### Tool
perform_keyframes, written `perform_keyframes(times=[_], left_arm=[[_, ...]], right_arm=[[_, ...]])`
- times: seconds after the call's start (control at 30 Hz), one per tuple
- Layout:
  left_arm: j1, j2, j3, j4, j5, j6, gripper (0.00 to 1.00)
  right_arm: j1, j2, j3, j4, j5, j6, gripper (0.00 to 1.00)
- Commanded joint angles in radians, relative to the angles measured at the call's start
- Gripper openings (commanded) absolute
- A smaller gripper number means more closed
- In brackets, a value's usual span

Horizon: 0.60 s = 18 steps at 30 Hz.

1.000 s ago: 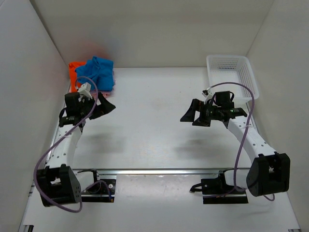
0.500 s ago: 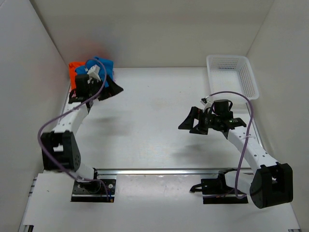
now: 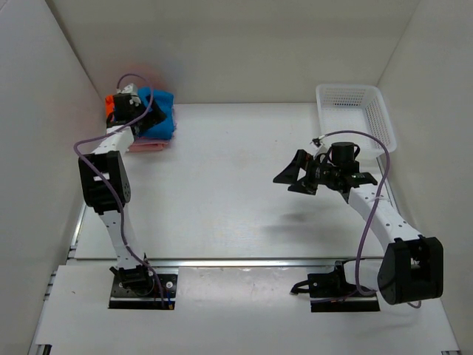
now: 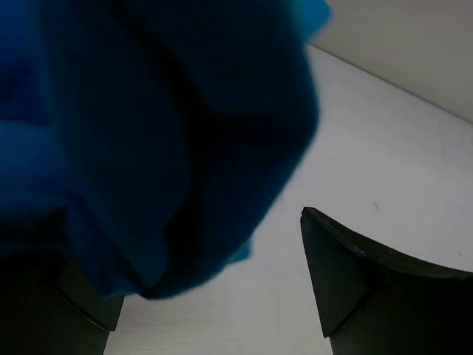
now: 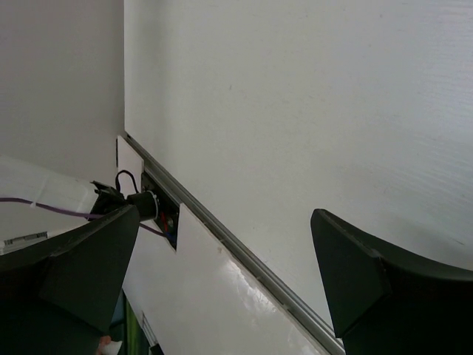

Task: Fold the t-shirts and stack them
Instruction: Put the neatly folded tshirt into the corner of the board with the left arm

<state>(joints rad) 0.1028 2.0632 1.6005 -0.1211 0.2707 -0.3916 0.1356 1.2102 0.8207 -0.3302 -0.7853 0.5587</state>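
The t-shirts lie piled in the far left corner. A crumpled bright blue t-shirt [image 3: 161, 112] is on top, an orange one [image 3: 109, 103] is to the left of it, and a folded pink one [image 3: 150, 146] is underneath. My left gripper [image 3: 145, 118] reaches into that pile with its jaws open. In the left wrist view the blue t-shirt [image 4: 148, 126] fills the upper left, covers the left finger and hangs into the gap of the left gripper [image 4: 188, 248]. The right finger [image 4: 355, 281] is bare. My right gripper [image 3: 292, 177] hovers open over the middle right of the table and holds nothing [image 5: 222, 229].
A white mesh basket [image 3: 378, 111] stands at the far right corner. White walls close in the table on the left, back and right. The right wrist view shows the metal rail [image 5: 244, 259] along the near edge and the left arm's base mount [image 5: 144, 203].
The left arm has stretched from the near left out to the far left corner, bringing its open gripper onto the blue t-shirt. The right gripper has shifted only slightly.
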Motion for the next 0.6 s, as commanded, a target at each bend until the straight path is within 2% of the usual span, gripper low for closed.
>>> perform_keyframes(times=[0.0, 0.07, 0.2, 0.33, 0.47, 0.57], left_arm=[[0.092, -0.015, 0.085, -0.014, -0.179, 0.062, 0.98], [0.13, 0.015, 0.113, -0.023, -0.166, 0.056, 0.98], [0.196, 0.021, 0.055, 0.07, -0.082, -0.022, 0.99], [0.21, 0.048, 0.052, 0.106, 0.027, -0.053, 0.99], [0.213, 0.018, 0.013, 0.237, 0.127, -0.151, 0.99], [0.204, 0.012, 0.045, 0.255, 0.18, -0.196, 0.98]], right_arm=[[-0.001, 0.018, 0.032, 0.071, -0.037, 0.029, 0.99], [-0.004, 0.035, 0.028, 0.094, -0.042, 0.039, 0.99], [0.021, 0.08, 0.008, 0.128, -0.048, 0.049, 0.99], [0.027, 0.12, 0.005, 0.146, -0.045, 0.067, 0.99], [0.03, 0.132, 0.012, 0.151, -0.046, 0.069, 0.99], [0.03, 0.138, 0.005, 0.164, -0.049, 0.082, 1.0]])
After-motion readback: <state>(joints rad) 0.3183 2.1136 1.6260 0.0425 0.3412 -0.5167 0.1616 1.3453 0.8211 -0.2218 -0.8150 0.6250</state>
